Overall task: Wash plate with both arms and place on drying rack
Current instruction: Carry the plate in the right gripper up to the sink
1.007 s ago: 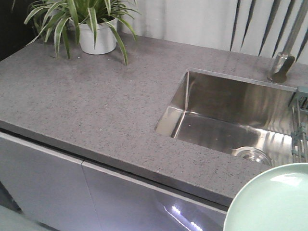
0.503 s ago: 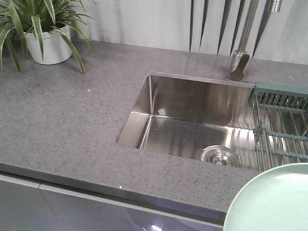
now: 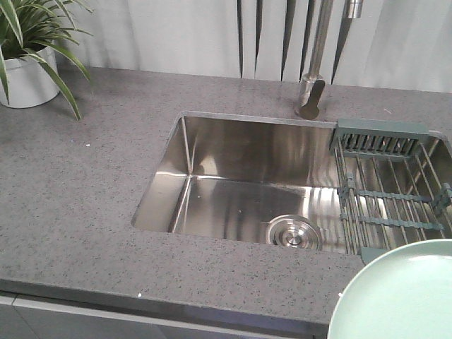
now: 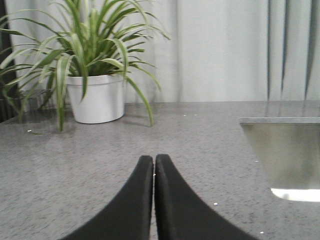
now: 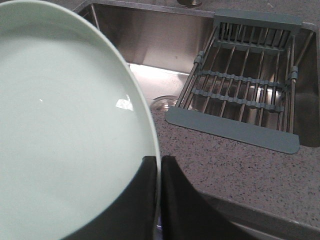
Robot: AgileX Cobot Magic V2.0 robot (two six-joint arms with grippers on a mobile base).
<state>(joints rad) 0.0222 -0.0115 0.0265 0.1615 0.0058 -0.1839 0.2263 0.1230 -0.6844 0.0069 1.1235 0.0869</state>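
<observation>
The pale mint-green plate (image 5: 65, 125) fills the left of the right wrist view, and my right gripper (image 5: 159, 159) is shut on its rim, one finger on each face. The same plate (image 3: 402, 296) shows at the bottom right corner of the front view, held above the counter's front edge. The drying rack (image 3: 388, 191) of steel rods and grey-green bars lies across the right end of the sink; the rack (image 5: 245, 85) sits beyond the plate in the right wrist view. My left gripper (image 4: 154, 159) is shut with nothing in it, low over the counter, left of the sink.
A steel sink basin (image 3: 240, 191) with a round drain (image 3: 293, 232) is set in the grey speckled countertop (image 3: 78, 212). A tap (image 3: 314, 78) rises behind it. A potted plant in a white pot (image 4: 96, 97) stands at the back left.
The front view has swung to the right: the sink and plant slid left in frame and the drying rack came further into view. The plate stayed at the bottom right corner.
</observation>
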